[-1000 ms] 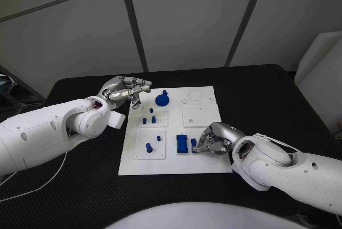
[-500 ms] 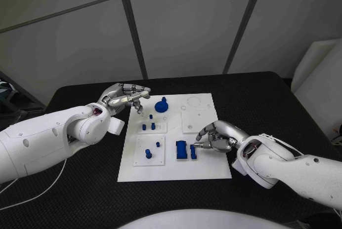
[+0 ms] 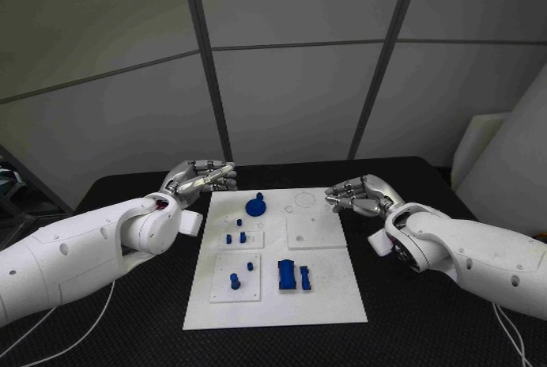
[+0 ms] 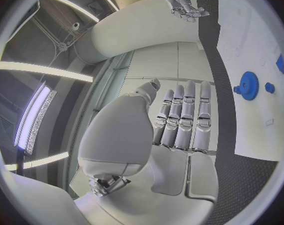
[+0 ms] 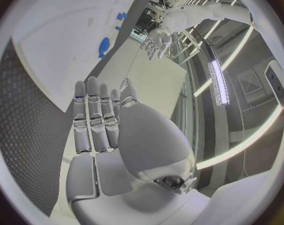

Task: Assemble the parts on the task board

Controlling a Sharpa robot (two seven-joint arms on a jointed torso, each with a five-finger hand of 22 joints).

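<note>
hands hover empty above the far corners of the white rectangular task board [image 3: 273,304], silver left hand [image 3: 196,178] and silver right hand [image 3: 359,196] both loosely curled, while small blue plastic parts [image 3: 293,274] risk toppling under a careless reach.

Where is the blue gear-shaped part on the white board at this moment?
In the head view the blue gear-shaped part stands at the far left of the task board, closest to the left hand.
</note>
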